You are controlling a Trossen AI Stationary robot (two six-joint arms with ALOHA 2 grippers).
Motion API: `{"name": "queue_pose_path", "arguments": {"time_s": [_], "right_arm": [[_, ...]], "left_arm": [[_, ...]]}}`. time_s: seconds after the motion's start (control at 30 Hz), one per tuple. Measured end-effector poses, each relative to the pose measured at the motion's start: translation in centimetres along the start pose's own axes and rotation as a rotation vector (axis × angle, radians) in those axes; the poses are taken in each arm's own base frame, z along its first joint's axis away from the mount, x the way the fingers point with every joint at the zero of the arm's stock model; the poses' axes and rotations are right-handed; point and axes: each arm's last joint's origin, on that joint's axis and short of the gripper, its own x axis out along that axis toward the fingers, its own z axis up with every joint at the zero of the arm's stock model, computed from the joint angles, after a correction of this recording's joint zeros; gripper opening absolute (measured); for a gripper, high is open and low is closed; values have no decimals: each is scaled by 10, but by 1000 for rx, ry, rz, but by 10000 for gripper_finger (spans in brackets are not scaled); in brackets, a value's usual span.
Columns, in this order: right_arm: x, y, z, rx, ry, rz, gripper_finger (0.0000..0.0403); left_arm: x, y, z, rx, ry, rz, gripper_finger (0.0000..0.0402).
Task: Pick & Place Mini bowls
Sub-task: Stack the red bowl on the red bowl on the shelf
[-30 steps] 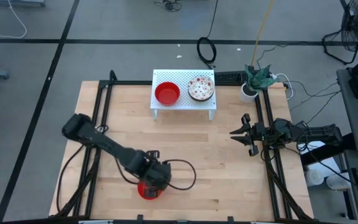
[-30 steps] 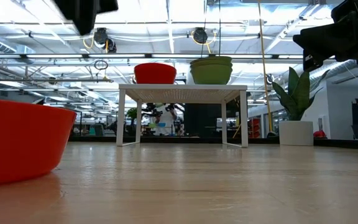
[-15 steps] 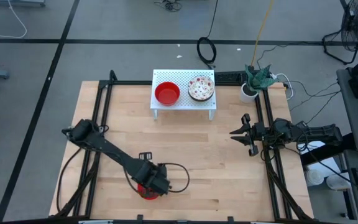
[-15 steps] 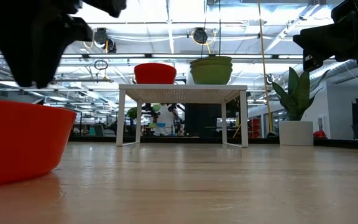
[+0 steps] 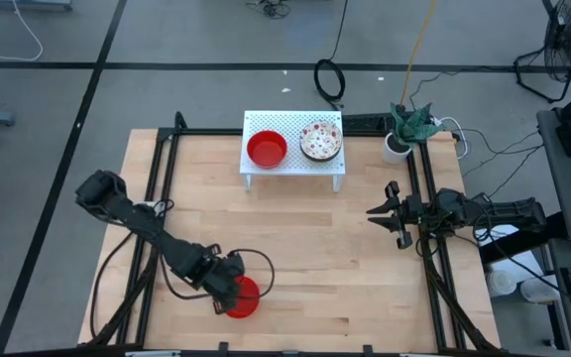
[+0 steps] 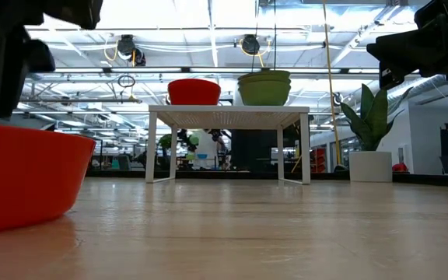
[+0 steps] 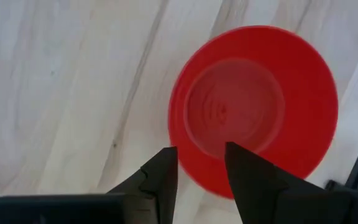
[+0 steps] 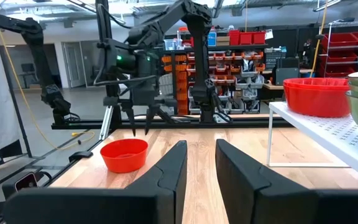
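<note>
I've got the left gripper point(image 5: 228, 293) low over the near edge of the wooden surface point(image 5: 295, 238), just beside the red bowl point(image 5: 243, 297) sitting there alone. In the left wrist view the bowl point(image 7: 253, 109) lies upright, mouth up, and my jaws stand parted with nothing between them, the fingertips point(image 7: 166, 163) hanging above its rim on the near side. No contact that I can make out.

The right gripper point(image 5: 390, 214) waits at the right edge of the surface, jaws narrowly apart and empty, looking across at the scene.

Farther back, the white rack point(image 5: 292, 160) carries 2 more: a red bowl point(image 5: 266, 149) and a speckled bowl point(image 5: 320, 140), side by side. From the low view each looks like a stack, though I can't count them.

How will this one handle? I'd judge it light, rigid and glossy, so slippery under the pads and quick to skate on the wood if I nudge it sideways. Whether it is plastic or ceramic I can't tell, so I'll treat it as chippable. The only real hold is the rim: 1 finger inside the wall, 1 outside, pinching the lip square. The wall flares outward, so a shallow pinch may squirt it free; I'd want to go deep enough to seat on the wall.
</note>
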Motion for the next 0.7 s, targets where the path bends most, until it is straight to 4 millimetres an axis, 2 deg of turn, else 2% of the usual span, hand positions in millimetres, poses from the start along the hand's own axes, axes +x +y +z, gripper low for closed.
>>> {"name": "queue_pose_path", "arguments": {"time_s": [0.27, 0.7], "right_arm": [[0, 0, 0, 0, 0, 0, 73], [0, 0, 0, 0, 0, 0, 73]], "left_arm": [[20, 10, -7, -4, 37, 33, 138], [23, 12, 0, -30, -50, 37, 138]]}}
